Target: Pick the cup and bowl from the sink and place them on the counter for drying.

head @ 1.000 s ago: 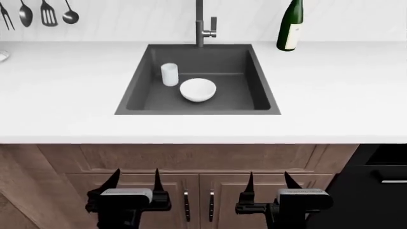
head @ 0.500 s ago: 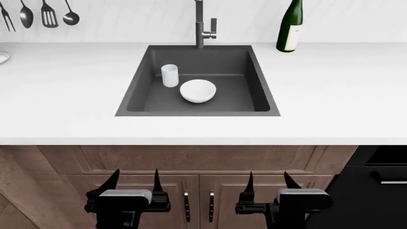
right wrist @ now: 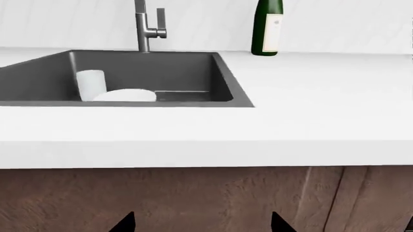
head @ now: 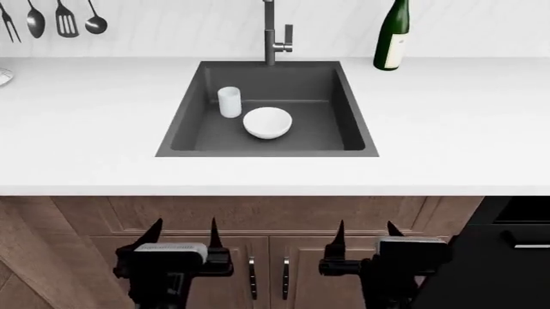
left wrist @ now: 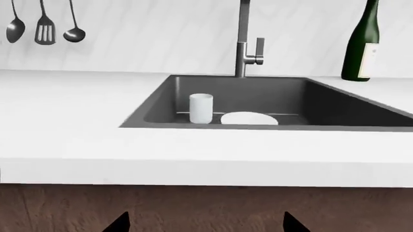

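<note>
The white cup [head: 228, 102] stands upright in the dark grey sink [head: 348, 129], at its back left. The white bowl [head: 267, 122] sits just right of it and nearer. Both also show in the left wrist view, cup [left wrist: 200, 108] and bowl [left wrist: 249, 118], and in the right wrist view, cup [right wrist: 91, 84] and bowl [right wrist: 125, 95]. The white counter [head: 86, 129] surrounds the sink. My left gripper [head: 183, 233] and right gripper [head: 367, 235] are open and empty, low in front of the cabinet doors, below the counter edge.
A grey faucet [head: 273, 35] rises behind the sink. A green wine bottle [head: 392, 35] stands on the counter at the back right. Utensils [head: 64, 18] hang on the wall at the back left. Brown cabinet doors [head: 257, 222] lie under the counter, a dark appliance [head: 516, 238] to their right.
The view has shifted very slightly. Both grippers have risen a little in front of the cabinet. The cup and bowl have not moved.
</note>
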Controlling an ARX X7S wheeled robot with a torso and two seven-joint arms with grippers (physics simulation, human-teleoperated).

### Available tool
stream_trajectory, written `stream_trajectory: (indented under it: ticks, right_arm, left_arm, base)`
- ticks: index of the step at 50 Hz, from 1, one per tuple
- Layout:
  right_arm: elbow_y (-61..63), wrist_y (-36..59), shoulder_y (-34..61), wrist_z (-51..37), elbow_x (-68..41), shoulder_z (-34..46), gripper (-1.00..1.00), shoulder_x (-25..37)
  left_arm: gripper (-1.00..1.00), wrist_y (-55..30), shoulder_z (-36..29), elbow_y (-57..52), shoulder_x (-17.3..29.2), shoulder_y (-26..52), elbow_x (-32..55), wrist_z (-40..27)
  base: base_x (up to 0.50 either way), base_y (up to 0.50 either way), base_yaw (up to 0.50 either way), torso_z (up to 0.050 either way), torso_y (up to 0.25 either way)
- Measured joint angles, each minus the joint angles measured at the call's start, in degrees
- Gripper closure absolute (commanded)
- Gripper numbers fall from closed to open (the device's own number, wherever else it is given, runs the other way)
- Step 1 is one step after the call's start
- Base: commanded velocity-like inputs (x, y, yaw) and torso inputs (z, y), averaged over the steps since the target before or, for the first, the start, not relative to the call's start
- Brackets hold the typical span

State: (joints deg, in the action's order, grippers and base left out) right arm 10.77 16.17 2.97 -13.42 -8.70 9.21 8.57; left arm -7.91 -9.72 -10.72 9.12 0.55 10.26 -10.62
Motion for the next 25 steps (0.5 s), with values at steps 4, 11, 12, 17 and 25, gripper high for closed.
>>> stream_trajectory:
  ticks: [4, 11, 12, 17, 25]
  right_arm:
    - [7.0, 9.7, 2.7, -1.1, -2.2, -0.6, -1.00, 0.1]
    - [17.9, 27.9, 10.3, -2.6, -8.3, -3.6, -1.00, -0.2]
    - [19.1, 30.6, 11.8, -2.9, -9.2, -4.1, -1.00, -0.3]
    - [22.5, 42.4, 20.1, -3.8, -12.7, -6.6, -1.00, -0.1]
    - [17.0, 51.4, 33.6, -2.8, -15.6, -9.4, -1.00, 0.7]
  left_arm:
    - [-1.00, -9.7, -0.2, -6.8, 0.5, 2.2, 1.8, -1.5]
    - [-1.00, -28.3, 1.0, -18.8, 0.6, 9.0, 6.3, -4.6]
    - [-1.00, -31.0, 1.5, -20.2, 0.6, 10.3, 7.0, -5.1]
    - [-1.00, -42.7, 3.5, -24.3, 0.3, 18.2, 10.2, -6.7]
    - [-1.00, -51.5, 4.8, -18.6, -0.4, 32.0, 12.1, -7.1]
  base:
    - [0.00, 0.00, 0.00, 0.000, 0.000]
    - [0.00, 0.00, 0.00, 0.000, 0.000]
    - [0.00, 0.00, 0.00, 0.000, 0.000]
    - [0.00, 0.00, 0.00, 0.000, 0.000]
    - [0.00, 0.00, 0.00, 0.000, 0.000]
